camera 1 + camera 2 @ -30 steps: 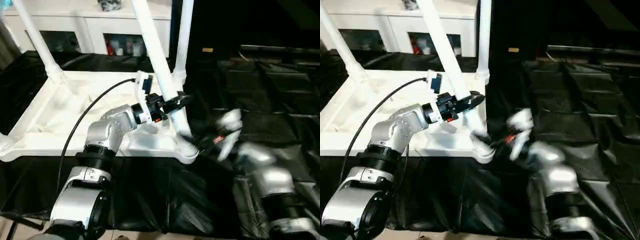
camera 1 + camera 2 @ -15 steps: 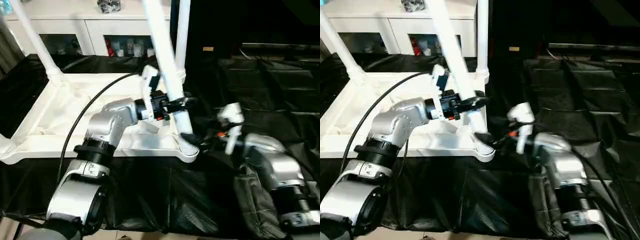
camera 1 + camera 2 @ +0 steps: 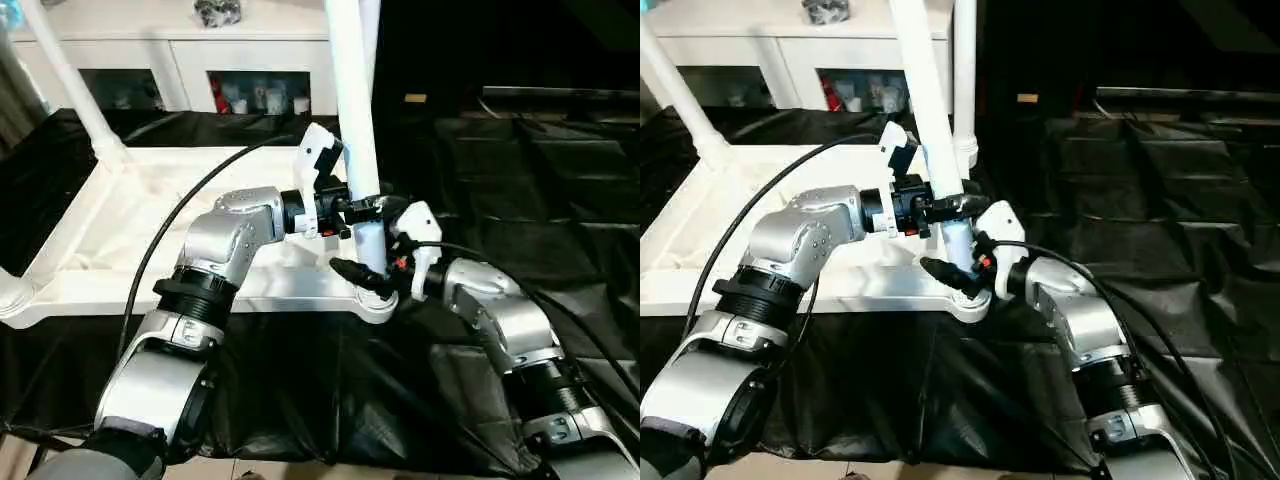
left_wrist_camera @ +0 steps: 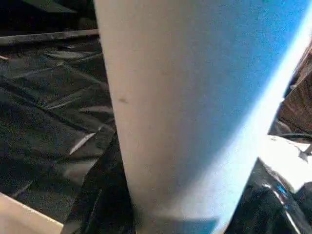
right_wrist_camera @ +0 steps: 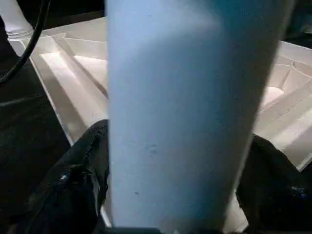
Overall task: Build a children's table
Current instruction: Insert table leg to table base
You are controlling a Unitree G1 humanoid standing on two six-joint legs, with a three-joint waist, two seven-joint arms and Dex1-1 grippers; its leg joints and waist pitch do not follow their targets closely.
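The white tabletop (image 3: 150,215) lies upside down on black sheeting (image 3: 520,180), ribbed side up. A leg (image 3: 352,120) stands nearly upright in the near right corner socket (image 3: 375,300). The left gripper (image 3: 365,208) is clamped on the leg a little above the socket; the right gripper (image 3: 365,278) grips it lower, just at the socket. Other legs stand in far corners, before a cabinet (image 3: 180,60)

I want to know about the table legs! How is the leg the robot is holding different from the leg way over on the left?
The held leg stands nearly upright at the near corner socket, with the left gripper and right gripper on it. The far left leg leans and nothing touches it. Both are long white tubes rising from the tabletop.
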